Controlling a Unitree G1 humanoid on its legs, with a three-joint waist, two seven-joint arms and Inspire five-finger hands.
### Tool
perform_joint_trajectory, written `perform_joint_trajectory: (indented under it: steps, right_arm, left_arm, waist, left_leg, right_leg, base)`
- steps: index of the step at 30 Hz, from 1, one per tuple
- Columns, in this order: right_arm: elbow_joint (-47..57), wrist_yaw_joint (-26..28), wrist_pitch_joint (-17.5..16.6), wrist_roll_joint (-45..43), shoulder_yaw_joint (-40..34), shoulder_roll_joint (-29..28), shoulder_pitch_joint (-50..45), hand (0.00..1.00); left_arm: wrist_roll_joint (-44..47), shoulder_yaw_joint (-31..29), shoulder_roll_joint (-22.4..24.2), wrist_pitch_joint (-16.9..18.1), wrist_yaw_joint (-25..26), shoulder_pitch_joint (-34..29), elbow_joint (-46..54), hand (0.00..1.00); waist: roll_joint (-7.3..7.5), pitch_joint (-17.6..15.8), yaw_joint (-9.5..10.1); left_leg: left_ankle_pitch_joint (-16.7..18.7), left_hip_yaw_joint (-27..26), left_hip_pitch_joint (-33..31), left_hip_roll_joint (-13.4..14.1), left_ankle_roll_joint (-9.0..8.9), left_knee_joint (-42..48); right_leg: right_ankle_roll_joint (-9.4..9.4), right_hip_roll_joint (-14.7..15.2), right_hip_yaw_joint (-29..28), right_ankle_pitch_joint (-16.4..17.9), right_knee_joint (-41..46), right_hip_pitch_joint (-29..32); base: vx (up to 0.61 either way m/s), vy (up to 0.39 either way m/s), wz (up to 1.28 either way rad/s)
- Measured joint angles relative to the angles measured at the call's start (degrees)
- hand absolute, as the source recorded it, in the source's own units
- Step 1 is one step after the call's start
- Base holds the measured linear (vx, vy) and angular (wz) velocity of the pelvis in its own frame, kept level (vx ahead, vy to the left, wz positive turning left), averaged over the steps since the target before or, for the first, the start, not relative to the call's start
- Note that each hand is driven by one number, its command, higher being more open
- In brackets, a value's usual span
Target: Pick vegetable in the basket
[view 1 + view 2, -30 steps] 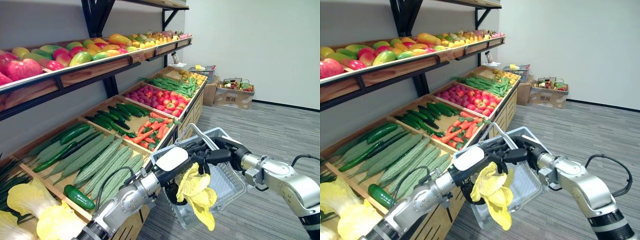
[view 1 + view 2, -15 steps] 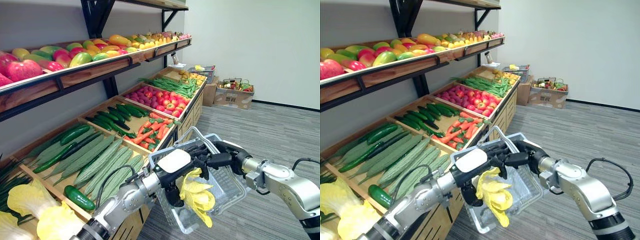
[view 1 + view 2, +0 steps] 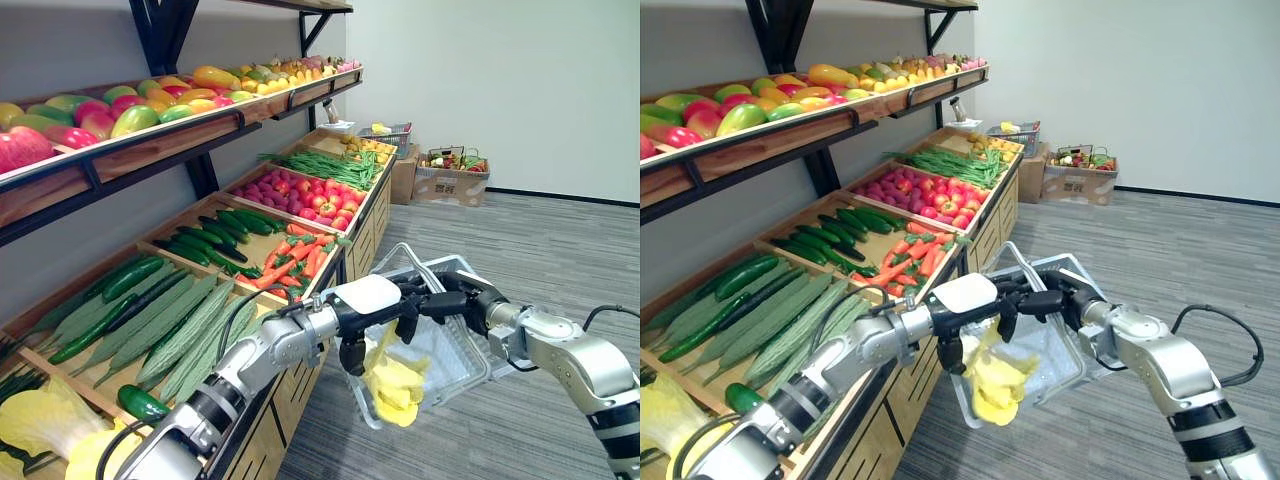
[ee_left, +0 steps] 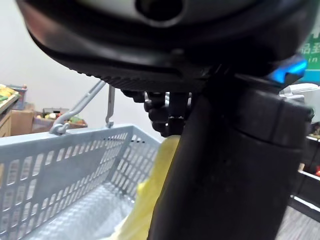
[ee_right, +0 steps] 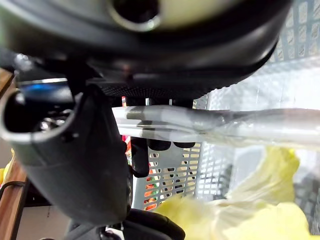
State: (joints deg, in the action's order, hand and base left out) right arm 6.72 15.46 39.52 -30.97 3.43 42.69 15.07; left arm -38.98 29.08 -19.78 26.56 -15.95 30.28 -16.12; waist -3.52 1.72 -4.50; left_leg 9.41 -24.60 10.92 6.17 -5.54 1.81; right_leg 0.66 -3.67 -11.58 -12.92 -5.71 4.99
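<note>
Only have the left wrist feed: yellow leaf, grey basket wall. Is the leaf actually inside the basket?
Observer: Looks so. In the left eye view the yellow leafy vegetable hangs from the left hand into the basket, low at its near end.
Operator: What's holding the basket?
Observer: The right hand. Its fingers are curled round the basket handle in the right wrist view.
Operator: Is it resting on anything?
Observer: No. It hangs tilted above the floor, beside the front of the produce stand.
</note>
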Motion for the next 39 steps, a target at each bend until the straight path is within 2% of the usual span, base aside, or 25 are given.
perform_joint_trajectory:
  steps: [3,9,12,17,20,23,25,26,27,29,33,37,38,39]
  right_arm:
    - [-0.7,-0.1,0.0,0.0,-0.2,0.0,0.9,0.0]
    - [-1.3,-0.6,0.3,1.6,-0.1,-0.1,1.7,0.0]
    - [-1.3,-0.6,3.1,1.2,0.0,-0.1,2.7,0.0]
    - [-1.2,-0.7,7.3,-0.6,0.8,-0.1,2.7,0.0]
    - [-0.9,-0.8,7.7,-0.8,1.7,-0.1,2.7,0.0]
    - [0.4,-0.8,7.7,-3.0,1.7,-0.1,2.8,0.0]
    - [2.4,-0.8,7.6,-5.3,1.6,-0.1,2.8,0.0]
    - [3.2,-0.8,7.6,-5.4,1.6,-0.1,2.8,0.0]
    - [5.4,-0.6,7.5,-8.0,1.6,-0.1,2.8,0.0]
    - [6.9,-0.3,6.8,-10.8,1.6,-0.1,2.8,0.0]
    - [10.2,0.3,6.2,-15.7,-1.9,-0.1,2.8,0.0]
    - [11.3,1.7,4.0,-21.0,-4.9,0.0,2.8,0.0]
    - [11.5,3.4,4.0,-21.4,-6.1,0.1,2.7,0.0]
    - [11.8,4.6,4.0,-22.3,-7.0,0.5,2.0,0.0]
  left_arm:
    - [0.0,0.3,0.0,-0.9,-2.5,2.4,0.0,1.0]
    - [0.0,3.4,-0.1,-5.5,-4.8,5.7,0.9,1.0]
    - [0.0,4.0,-0.1,-7.4,-6.8,6.0,2.3,1.0]
    - [1.2,6.2,-2.1,-8.6,-8.7,6.0,3.7,1.0]
    - [4.8,6.6,-3.3,-10.7,-11.2,6.0,5.2,1.0]
    - [10.6,6.6,-7.1,-14.6,-14.7,6.4,10.4,1.0]
    - [18.7,6.5,-12.1,-19.7,-18.8,8.4,15.8,1.0]
    - [20.6,6.4,-13.3,-21.1,-19.7,9.1,17.2,1.0]
    - [25.1,3.8,-16.3,-24.7,-21.5,10.0,21.1,1.0]
    - [28.5,0.9,-17.7,-26.8,-22.3,10.3,23.1,1.0]
    - [35.4,-3.3,-23.9,-27.4,-22.3,11.0,28.5,1.0]
    - [39.9,-8.1,-28.9,-26.8,-19.3,11.2,32.7,1.0]
    - [38.1,-11.3,-30.7,-27.2,-15.9,10.7,32.3,1.0]
    - [36.4,-17.0,-33.8,-28.2,-11.4,9.4,29.4,1.0]
  waist:
    - [-0.3,-0.7,0.03]
    - [-0.81,-1.5,0.5]
    - [-0.8,-1.5,0.84]
    - [-0.8,-1.5,1.31]
    - [-0.82,-1.5,1.39]
    - [-0.9,-1.4,1.69]
    - [-1.0,-1.3,2.44]
    - [-1.06,-1.3,2.91]
    - [-1.36,-1.1,3.74]
    - [-1.69,-0.9,4.51]
    - [-2.55,0.1,6.64]
    - [-2.95,1.1,8.82]
    - [-3.0,1.1,9.2]
    - [-3.02,1.1,9.08]
  left_leg:
    - [0.0,0.1,0.0,-0.1,0.21,0.0]
    - [-0.2,0.3,-0.2,-0.4,0.51,0.1]
    - [-0.2,0.4,-0.2,-0.5,0.54,0.2]
    - [-0.3,0.3,-0.3,-0.5,0.7,0.4]
    - [-0.4,0.3,-0.7,-0.4,0.7,0.5]
    - [-0.5,0.7,-0.9,-0.2,0.59,0.6]
    - [-0.7,2.0,-1.1,0.0,0.56,0.9]
    - [-0.7,2.1,-1.2,0.1,0.54,1.0]
    - [-0.7,3.4,-1.8,0.3,0.52,1.5]
    - [-0.7,4.7,-1.9,0.5,0.5,1.6]
    - [-0.7,7.2,-2.0,0.5,0.48,1.6]
    - [-0.7,8.8,-2.5,0.5,0.49,1.4]
    - [-0.7,9.3,-2.7,0.5,0.49,1.4]
    - [-0.7,9.4,-2.8,0.5,0.49,1.3]
  right_leg:
    - [0.03,0.3,0.1,0.0,-0.1,-0.1]
    - [0.29,0.5,0.5,-0.2,0.0,-0.1]
    - [0.37,0.4,0.5,-0.3,0.0,-0.1]
    - [0.51,0.4,0.5,-0.3,-0.2,-0.1]
    - [0.69,0.4,0.6,-0.2,-0.2,-0.1]
    - [0.67,0.4,1.1,-0.1,-0.2,-0.1]
    - [0.57,0.7,2.4,0.1,-0.2,-0.2]
    - [0.55,0.8,2.6,0.1,-0.2,-0.2]
    - [0.44,1.1,3.9,0.4,-0.2,-0.4]
    - [0.43,1.3,5.1,0.8,-0.2,-0.9]
    - [0.24,1.7,7.8,2.0,-0.1,-2.0]
    - [0.44,2.2,9.6,2.6,0.1,-2.2]
    - [0.29,2.4,9.9,2.5,0.1,-2.3]
    - [0.3,2.4,10.1,2.5,0.1,-2.2]
  base:
    - [-0.02,0.004,0.02]
    - [-0.03,0.001,0.03]
    - [-0.01,-0.002,0.0]
    - [-0.04,-0.011,0.0]
    - [-0.04,-0.014,0.02]
    - [-0.02,-0.01,0.09]
    - [-0.02,-0.027,0.25]
    - [-0.03,-0.037,0.37]
    - [-0.03,-0.031,0.33]
    - [-0.03,-0.024,0.38]
    - [0.0,0.009,0.39]
    - [0.02,0.029,0.23]
    - [0.02,0.049,0.16]
    - [0.02,0.055,0.13]
